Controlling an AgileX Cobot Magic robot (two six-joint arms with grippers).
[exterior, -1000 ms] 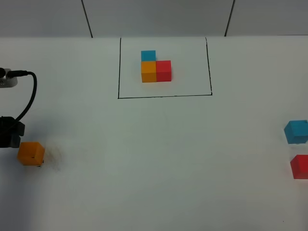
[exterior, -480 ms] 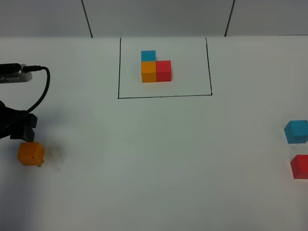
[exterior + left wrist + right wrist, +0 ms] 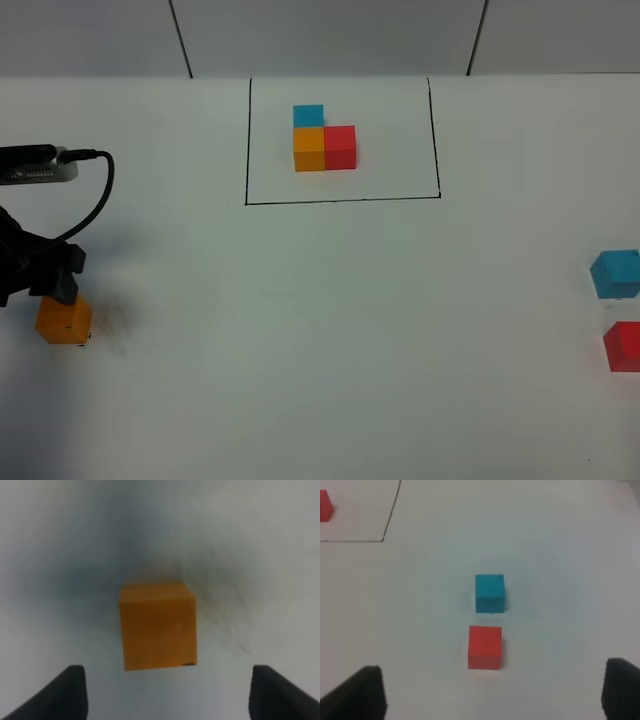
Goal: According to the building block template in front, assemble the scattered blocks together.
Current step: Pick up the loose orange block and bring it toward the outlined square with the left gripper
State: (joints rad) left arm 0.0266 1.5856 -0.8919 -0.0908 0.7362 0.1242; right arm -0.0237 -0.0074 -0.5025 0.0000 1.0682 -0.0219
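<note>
Since a second ago the left arm has come further in from the table's left edge. In the high view its gripper point(image 3: 45, 283) now hangs right over the back of the orange cube point(image 3: 63, 322), and the cable point(image 3: 97, 195) loop has swung inward with it. None of the cubes have budged.

The left gripper is open, with a finger out to each side and nothing gripped. The wrist view shows the orange cube sitting just ahead of the gap, not touched. The right gripper point(image 3: 492, 690) is spread wide too, also empty, with the red cube point(image 3: 485, 647) and the blue cube point(image 3: 489, 593) ahead of it, close together but not touching. Both sit by the table's right edge.

The template point(image 3: 324, 140) is at the back middle of the table inside its black outline point(image 3: 340, 200): blue behind orange, red joined to orange's right. Nothing lies in the wide stretch of table between it and the loose cubes.

The high view cuts the red cube off at the edge, never shows the right gripper, and the left gripper covers part of the orange cube's top. The left wrist shot is pretty blurry, with a dark smudge or shadow beside the cube, can't tell which.
</note>
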